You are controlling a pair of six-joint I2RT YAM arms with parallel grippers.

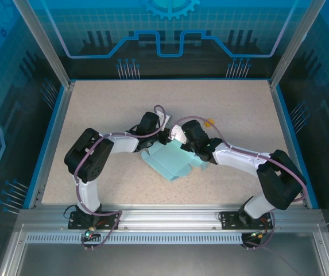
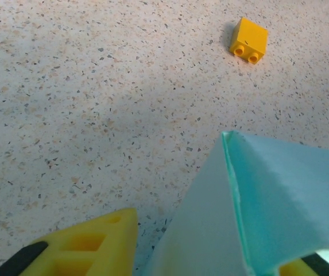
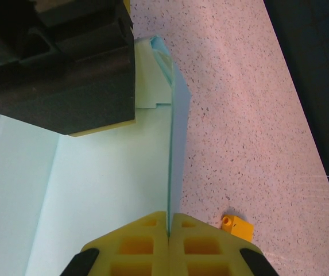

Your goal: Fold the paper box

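Note:
The paper box [image 1: 173, 162] is a light teal card lying partly folded at the table's middle, with one wall raised. In the right wrist view my right gripper [image 3: 169, 225] is shut on the top edge of that upright wall [image 3: 171, 149]. My left gripper [image 1: 163, 137] is close beside it at the sheet's far end. The left wrist view shows a raised fold of the paper box [image 2: 256, 201] standing between my left gripper's [image 2: 207, 247] yellow fingers [image 2: 89, 244]. The left finger is apart from the card, with bare table showing in the gap.
A small orange-yellow brick [image 2: 248, 40] lies on the speckled table [image 1: 107, 109] just beyond the sheet, to the right of my right gripper [image 3: 237, 227]. Silver-grey metal rails and posts border the table.

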